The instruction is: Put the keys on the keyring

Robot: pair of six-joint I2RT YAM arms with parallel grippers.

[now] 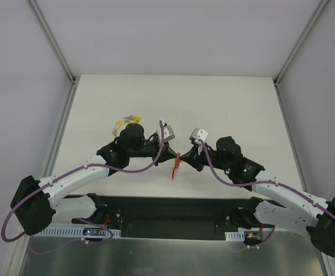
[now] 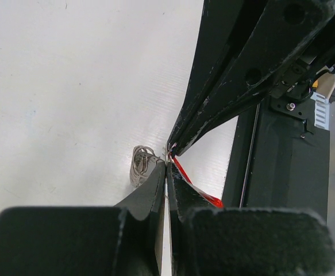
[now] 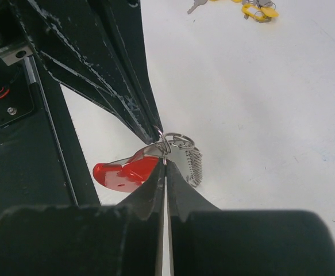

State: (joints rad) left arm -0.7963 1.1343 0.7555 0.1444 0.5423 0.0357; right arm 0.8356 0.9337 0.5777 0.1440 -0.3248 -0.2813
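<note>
The keyring (image 3: pixel 124 171) hangs between my two grippers at the table's near middle. Its red crescent points to the near edge and its ribbed metal coil (image 3: pixel 195 164) points to the far edge, with small wire rings (image 3: pixel 178 141) at the top. My right gripper (image 3: pixel 165 161) is shut on a thin ring of it from the right. My left gripper (image 3: pixel 157 134) is shut on the same spot from the left. In the left wrist view, my left gripper (image 2: pixel 167 165) is shut beside the coil (image 2: pixel 141 165) and the red crescent (image 2: pixel 197 188). The top view shows the keyring (image 1: pixel 177 167), the left gripper (image 1: pixel 172 153) and the right gripper (image 1: pixel 184 158). The keys (image 1: pixel 128 121) with yellow tags lie behind the left arm.
The keys (image 3: pixel 258 10) lie at the far edge of the right wrist view. A black base plate (image 1: pixel 167 210) runs along the near edge under the arms. Metal frame rails (image 1: pixel 64 132) and grey walls border the white table on both sides.
</note>
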